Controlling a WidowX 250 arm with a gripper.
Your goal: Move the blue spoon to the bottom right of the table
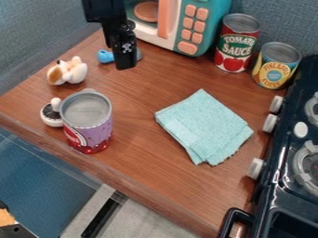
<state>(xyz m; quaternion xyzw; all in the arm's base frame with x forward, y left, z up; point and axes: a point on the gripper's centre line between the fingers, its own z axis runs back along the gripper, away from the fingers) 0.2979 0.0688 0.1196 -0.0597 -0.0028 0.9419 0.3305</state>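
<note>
Camera view: the pincer (127, 65) is by the blue spoon (106, 56), spread or pinching, I cannot tell; grasping seems the step, next needing a secure hold before lifting.

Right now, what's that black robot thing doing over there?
The robot arm's black gripper hangs right by the blue spoon, partly hiding it, so I can't tell if it has hold of it. The spoon is near the toy microwave and is meant to go to the table's bottom right, so that part isn't done. A folded cloth lies near the middle, left of the toy stove.
</note>
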